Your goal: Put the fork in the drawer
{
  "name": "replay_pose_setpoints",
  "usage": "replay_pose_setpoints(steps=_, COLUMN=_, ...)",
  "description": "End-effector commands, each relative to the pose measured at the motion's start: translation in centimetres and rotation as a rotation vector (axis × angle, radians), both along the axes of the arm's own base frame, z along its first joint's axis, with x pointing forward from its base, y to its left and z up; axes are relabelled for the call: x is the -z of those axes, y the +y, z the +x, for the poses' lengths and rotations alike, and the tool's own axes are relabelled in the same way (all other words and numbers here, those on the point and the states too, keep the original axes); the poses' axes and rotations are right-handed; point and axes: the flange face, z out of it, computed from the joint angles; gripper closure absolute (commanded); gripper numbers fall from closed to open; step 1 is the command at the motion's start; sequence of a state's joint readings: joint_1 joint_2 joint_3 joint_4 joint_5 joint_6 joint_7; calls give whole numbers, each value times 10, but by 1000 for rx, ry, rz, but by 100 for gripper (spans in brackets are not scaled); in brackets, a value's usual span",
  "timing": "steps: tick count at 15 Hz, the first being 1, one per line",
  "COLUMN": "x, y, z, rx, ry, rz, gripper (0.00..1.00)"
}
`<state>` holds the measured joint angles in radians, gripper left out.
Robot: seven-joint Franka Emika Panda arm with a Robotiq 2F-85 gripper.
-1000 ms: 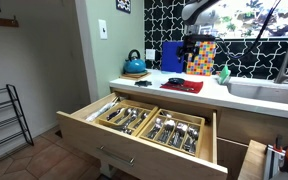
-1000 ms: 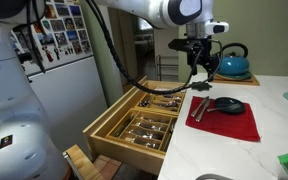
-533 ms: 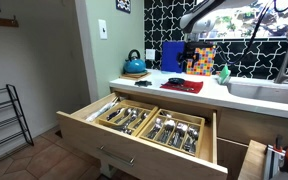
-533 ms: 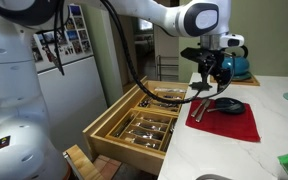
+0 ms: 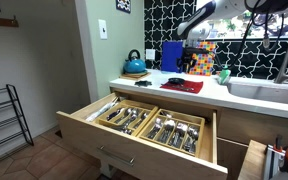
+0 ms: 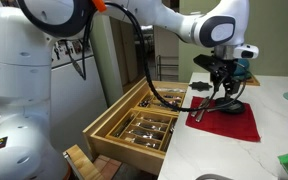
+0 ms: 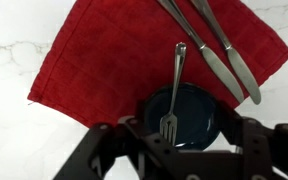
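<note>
In the wrist view a silver fork (image 7: 173, 88) lies across a small dark blue plate (image 7: 199, 112) on a red cloth (image 7: 114, 60), tines towards me. My gripper (image 7: 189, 140) is open and empty above the plate, one finger on each side of it. In an exterior view my gripper (image 6: 222, 82) hangs just above the plate (image 6: 230, 105) on the cloth (image 6: 229, 124). The light-wood drawer (image 6: 112, 138) stands pulled open below the counter, with dividers and silver cutlery inside; it also shows in an exterior view (image 5: 94, 140).
Two table knives (image 7: 222, 52) lie on the cloth beyond the plate. A blue kettle (image 5: 134, 65) stands at the counter's far end, a sink (image 5: 269, 90) at its other end. A white fridge (image 6: 69, 95) stands past the drawer.
My gripper has moved from above the cloth's drawer-side edge to over the dark plate and has come down closer to it. The fork and drawer have not moved.
</note>
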<state>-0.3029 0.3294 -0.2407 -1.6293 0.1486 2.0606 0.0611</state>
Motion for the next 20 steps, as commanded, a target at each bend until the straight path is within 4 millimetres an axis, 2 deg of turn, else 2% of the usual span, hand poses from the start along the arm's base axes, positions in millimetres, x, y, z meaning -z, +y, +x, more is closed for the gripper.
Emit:
replay_pose_setpoints(steps=1, x=14, y=-14, z=18, rx=43, ry=-20, rz=16, gripper=36)
replay_pose_setpoints(steps=3, x=21, y=-16, z=26, rx=56, ry=-22, rz=19, gripper=43)
replay_pose_setpoints(steps=4, x=25, y=-16, z=29, rx=60, ry=-20, rz=19, gripper=41)
replay_pose_setpoints(steps=5, x=28, y=-15, z=33, rx=63, ry=-19, rz=22, gripper=49)
replay_pose_setpoints(steps=7, x=35, y=-12, z=40, rx=70, ry=-11, rz=15, gripper=50)
replay_pose_setpoints(steps=8, x=40, y=-10, z=43, rx=73, ry=-6, rz=15, gripper=57)
replay_pose_setpoints(steps=9, x=43, y=-9, z=45, rx=77, ry=-3, rz=17, gripper=54)
replay_pose_setpoints(steps=12, x=53, y=-9, z=51, rx=93, ry=6, rz=21, gripper=57)
replay_pose_setpoints(steps=13, x=55, y=-10, z=52, rx=99, ry=6, rz=21, gripper=54)
replay_pose_setpoints(steps=17, x=64, y=-12, z=57, rx=119, ry=23, rz=24, gripper=66)
replay_pose_setpoints(steps=18, x=65, y=-12, z=58, rx=123, ry=23, rz=20, gripper=62)
replay_pose_setpoints(steps=20, x=69, y=-12, z=60, rx=129, ry=28, rz=19, gripper=65)
